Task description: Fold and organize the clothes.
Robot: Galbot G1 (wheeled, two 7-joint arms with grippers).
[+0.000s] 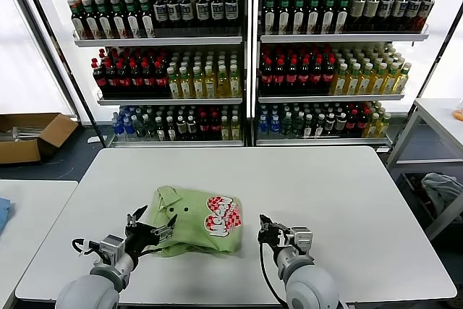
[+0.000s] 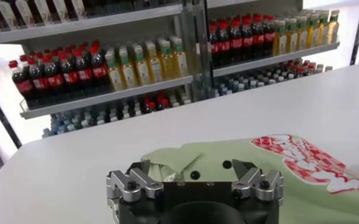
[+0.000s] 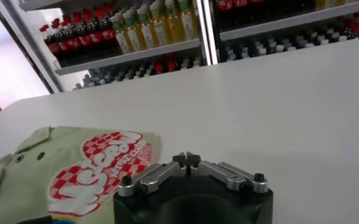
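Observation:
A light green collared polo shirt [image 1: 189, 231] lies folded into a rough rectangle on the white table [image 1: 325, 179], its red-and-white checkered logo [image 1: 223, 215] facing up. My left gripper [image 1: 154, 223] is at the shirt's left edge, open, its fingers spread on either side of the collar and dark buttons [image 2: 194, 175], holding nothing. In the left wrist view the shirt [image 2: 258, 173] fills the space ahead of the left gripper [image 2: 191, 164]. My right gripper [image 1: 263, 222] hovers just right of the shirt, shut and empty; the right wrist view shows its tips [image 3: 186, 159] touching, the shirt [image 3: 27, 176] off to one side.
Shelves of bottled drinks [image 1: 246, 56] stand behind the table. A cardboard box [image 1: 29, 135] sits on the floor at far left. Another white table [image 1: 29, 208] adjoins on the left, with something blue [image 1: 3, 215] at its edge. A side table [image 1: 441, 117] stands at right.

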